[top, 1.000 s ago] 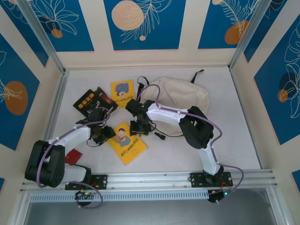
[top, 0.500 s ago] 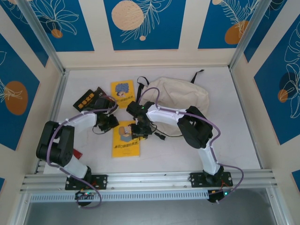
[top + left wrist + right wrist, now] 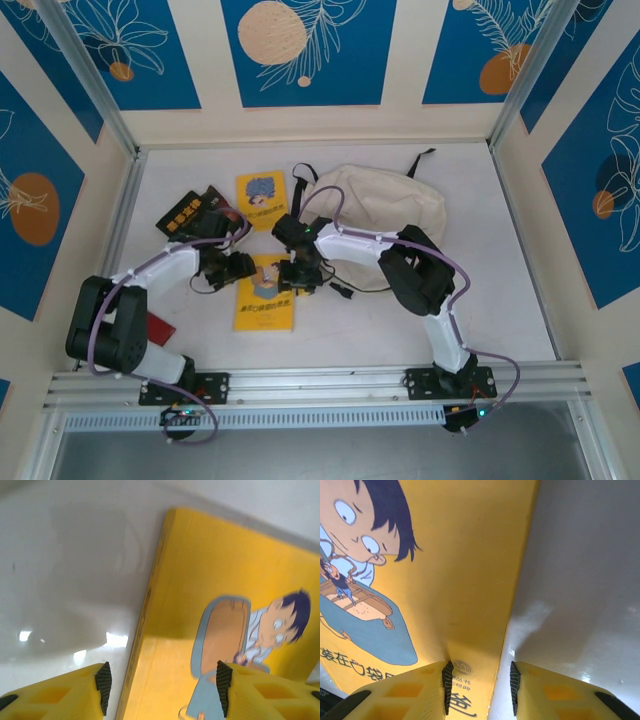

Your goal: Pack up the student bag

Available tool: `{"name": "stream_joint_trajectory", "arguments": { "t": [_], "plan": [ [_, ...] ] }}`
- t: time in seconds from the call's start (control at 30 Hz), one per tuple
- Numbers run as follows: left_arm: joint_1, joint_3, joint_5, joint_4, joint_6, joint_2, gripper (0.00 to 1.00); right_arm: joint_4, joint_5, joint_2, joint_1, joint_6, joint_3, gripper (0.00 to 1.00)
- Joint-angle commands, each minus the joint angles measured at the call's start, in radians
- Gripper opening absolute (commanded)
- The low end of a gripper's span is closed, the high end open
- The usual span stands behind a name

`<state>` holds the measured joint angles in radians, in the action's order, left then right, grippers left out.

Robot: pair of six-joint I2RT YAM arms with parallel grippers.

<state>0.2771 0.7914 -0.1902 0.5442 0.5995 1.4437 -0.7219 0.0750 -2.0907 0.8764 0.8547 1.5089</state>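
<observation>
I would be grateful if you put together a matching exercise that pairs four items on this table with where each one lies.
Things:
1. student bag
2. black book
3. red flat item
4. near yellow book

Places:
a. near side, far to the left
b. far side, right of all the books
c. middle of the table, nearer than the other books
d. far side, leftmost of the books

Pairs: 1-b, 2-d, 3-a, 4-c
</observation>
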Motion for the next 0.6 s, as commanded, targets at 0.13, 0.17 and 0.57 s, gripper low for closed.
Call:
{"name": "stream_joint_trajectory", "arguments": {
  "t": [0.13, 0.17, 0.57],
  "plan": [
    [-0.007, -0.052, -0.082, 0.061, -0.031, -0.047, 0.66, 0.002, -0.056, 0.000, -0.022, 0.051, -0.009, 0.34],
    [-0.007, -0.055, -0.096, 0.051, -0.031, -0.037, 0.66, -0.001, -0.057, -0.005, -0.022, 0.053, -0.008, 0.34],
    [-0.003, -0.049, -0.147, 0.023, -0.067, 0.045, 0.61, 0.016, -0.026, -0.023, -0.021, 0.057, -0.024, 0.31]
  ]
}}
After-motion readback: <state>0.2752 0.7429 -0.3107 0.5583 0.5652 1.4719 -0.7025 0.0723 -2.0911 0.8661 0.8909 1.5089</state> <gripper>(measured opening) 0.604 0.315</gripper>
